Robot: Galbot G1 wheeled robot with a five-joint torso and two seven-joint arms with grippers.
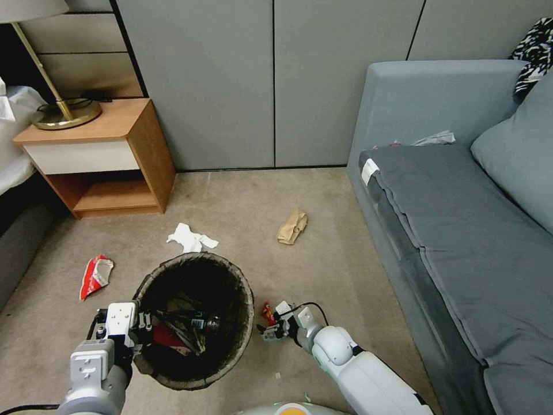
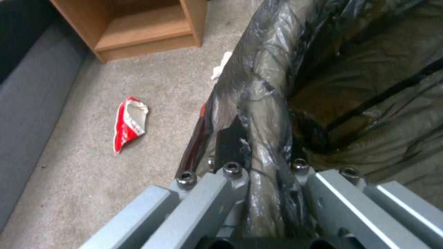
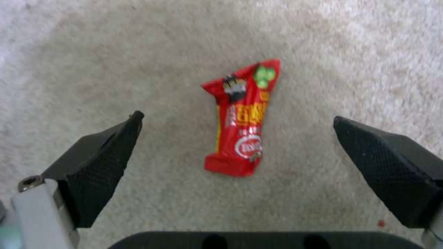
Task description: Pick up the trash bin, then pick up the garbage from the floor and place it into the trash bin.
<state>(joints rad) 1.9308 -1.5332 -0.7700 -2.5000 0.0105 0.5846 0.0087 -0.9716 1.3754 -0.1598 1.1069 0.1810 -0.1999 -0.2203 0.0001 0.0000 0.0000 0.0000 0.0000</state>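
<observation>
A lined trash bin (image 1: 196,320) is held at the robot's near left, its left gripper (image 2: 258,162) pinching the rim, fingers pressed onto the dark bag liner (image 2: 323,86) with wrappers already lying inside. To the bin's right, the right gripper (image 3: 235,138) hovers low over the carpet (image 3: 92,52), fingers spread wide on either side of a small red snack packet (image 3: 242,121) lying flat between them and not yet touched. The packet looks light, thin and crinkly, probably slick foil that will fold under pressure; a pinch across its narrow middle seems the surest hold. Its printing is yellow lettering with a round white logo, too blurred to read. Further litter lies apart on the floor: a torn red-and-white packet (image 1: 95,276) to the far left of the bin, a crumpled white tissue (image 1: 191,237) just beyond it, and crumpled brown paper (image 1: 292,226) farther off toward the grey sofa (image 1: 461,230). A wooden nightstand (image 1: 103,158) stands at far left.
</observation>
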